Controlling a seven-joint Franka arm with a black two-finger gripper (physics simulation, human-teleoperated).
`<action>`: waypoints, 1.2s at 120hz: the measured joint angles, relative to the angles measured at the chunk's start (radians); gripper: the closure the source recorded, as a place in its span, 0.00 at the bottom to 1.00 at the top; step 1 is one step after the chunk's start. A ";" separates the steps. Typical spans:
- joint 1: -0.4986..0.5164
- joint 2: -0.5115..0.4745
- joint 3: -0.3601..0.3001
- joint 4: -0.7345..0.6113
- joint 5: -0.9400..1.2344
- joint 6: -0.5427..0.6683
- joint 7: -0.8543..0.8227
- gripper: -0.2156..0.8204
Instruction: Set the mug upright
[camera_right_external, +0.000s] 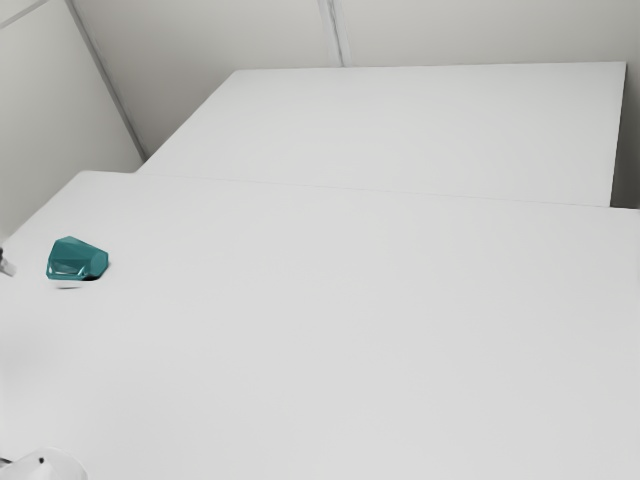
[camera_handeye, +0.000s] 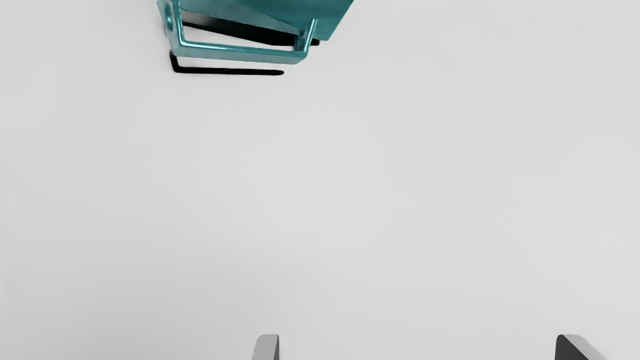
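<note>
Rounded white robot part (camera_right_external: 45, 468) closest to us, low on the exterior view's left! Above it, the gripper (camera_right_external: 8, 267) peeks in at the edge, near the faceted teal mug (camera_right_external: 75, 258), which lies on its side on the white table (camera_right_external: 350, 330).

Wrist view: fingers (camera_handeye: 268, 349) spread wide, holding nothing, mug handle (camera_handeye: 240, 53) well apart ahead of them.

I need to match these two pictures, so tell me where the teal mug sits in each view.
Exterior view: near the exterior view's left edge, the mug lies on its side on the white table.
Wrist view: out beyond the open gripper, handle on the gripper's side, body cut off by the picture's edge.
Shared landmark: the black shadow by the mug.
</note>
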 joint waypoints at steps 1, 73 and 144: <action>-0.001 0.009 0.000 0.007 -0.001 0.003 0.009 0.21; 0.120 0.249 -0.075 0.154 -0.122 0.133 0.519 0.22; 0.167 0.460 -0.221 0.262 -0.238 0.227 0.727 0.24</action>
